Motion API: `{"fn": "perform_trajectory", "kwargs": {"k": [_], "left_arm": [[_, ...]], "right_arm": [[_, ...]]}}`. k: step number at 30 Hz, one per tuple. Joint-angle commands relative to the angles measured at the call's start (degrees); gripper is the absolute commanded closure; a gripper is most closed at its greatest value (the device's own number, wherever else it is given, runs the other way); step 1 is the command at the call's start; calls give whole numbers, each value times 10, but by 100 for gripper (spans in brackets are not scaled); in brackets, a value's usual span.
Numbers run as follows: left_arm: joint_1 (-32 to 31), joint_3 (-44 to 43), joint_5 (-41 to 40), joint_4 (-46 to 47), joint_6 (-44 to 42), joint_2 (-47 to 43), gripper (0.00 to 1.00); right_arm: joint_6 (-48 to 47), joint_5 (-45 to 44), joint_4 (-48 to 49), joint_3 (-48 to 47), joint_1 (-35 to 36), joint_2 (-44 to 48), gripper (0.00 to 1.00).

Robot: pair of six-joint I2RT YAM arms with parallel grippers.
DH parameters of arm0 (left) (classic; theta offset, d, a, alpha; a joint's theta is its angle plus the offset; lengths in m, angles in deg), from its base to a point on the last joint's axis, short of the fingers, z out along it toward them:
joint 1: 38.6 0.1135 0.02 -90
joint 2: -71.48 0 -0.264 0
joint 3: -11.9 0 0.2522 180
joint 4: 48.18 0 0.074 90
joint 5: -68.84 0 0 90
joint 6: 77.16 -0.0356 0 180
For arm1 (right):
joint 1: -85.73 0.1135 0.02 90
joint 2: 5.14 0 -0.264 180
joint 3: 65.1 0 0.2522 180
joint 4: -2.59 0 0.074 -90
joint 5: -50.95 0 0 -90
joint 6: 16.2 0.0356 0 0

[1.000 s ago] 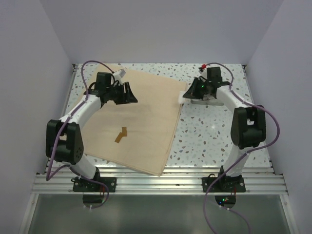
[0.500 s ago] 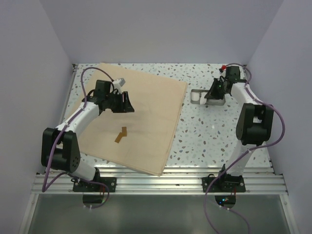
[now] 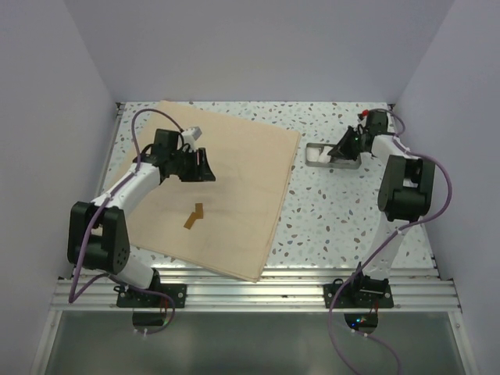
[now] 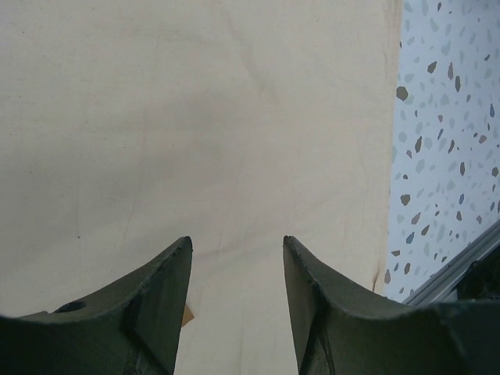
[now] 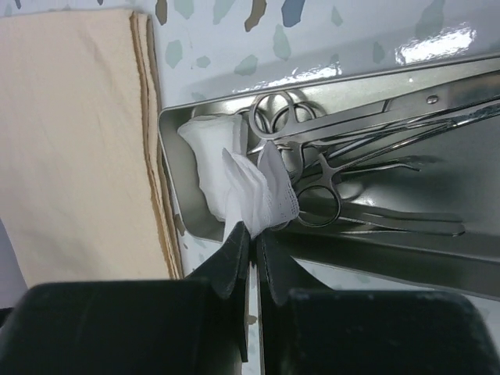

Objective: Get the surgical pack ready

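The tan fabric sheet (image 3: 226,187) lies spread flat over the left and middle of the table. My left gripper (image 3: 205,166) hovers over its middle, open and empty; in the left wrist view the gripper (image 4: 237,242) shows only sheet (image 4: 195,117) between its fingers. My right gripper (image 3: 337,151) is at the grey metal tray (image 3: 349,164). In the right wrist view it (image 5: 254,234) is shut on a corner of white gauze (image 5: 234,176) at the tray's left end. Steel scissors and forceps (image 5: 351,156) lie in the tray beside the gauze.
A small brown tag (image 3: 194,216) lies on the sheet near its middle. The tray's rim (image 5: 167,180) sits a narrow gap from the sheet's folded right edge (image 5: 148,117). Speckled tabletop (image 3: 336,211) lies in front of the tray. White walls close in three sides.
My right gripper has drawn back to the right, from the sheet's right edge to the tray, with the gauze. My left arm has shifted slightly toward me over the sheet.
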State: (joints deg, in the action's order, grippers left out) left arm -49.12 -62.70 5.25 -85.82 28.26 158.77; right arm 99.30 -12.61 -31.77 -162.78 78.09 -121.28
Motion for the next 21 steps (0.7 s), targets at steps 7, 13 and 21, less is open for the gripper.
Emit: {"fn": "perform_trajectory", "kwargs": {"k": [7,13,21], "left_arm": [[6,-24,7,-2,-11,32,46],[7,-38,-8,-16,-19,46,44],[7,-45,-43,-45,-21,51,41]], "right_arm": [[-18,5,-16,-66,-16,-48,100],[-40,-9,-51,-93,-18,-73,100],[-55,-44,-90,-114,-17,-72,72]]}}
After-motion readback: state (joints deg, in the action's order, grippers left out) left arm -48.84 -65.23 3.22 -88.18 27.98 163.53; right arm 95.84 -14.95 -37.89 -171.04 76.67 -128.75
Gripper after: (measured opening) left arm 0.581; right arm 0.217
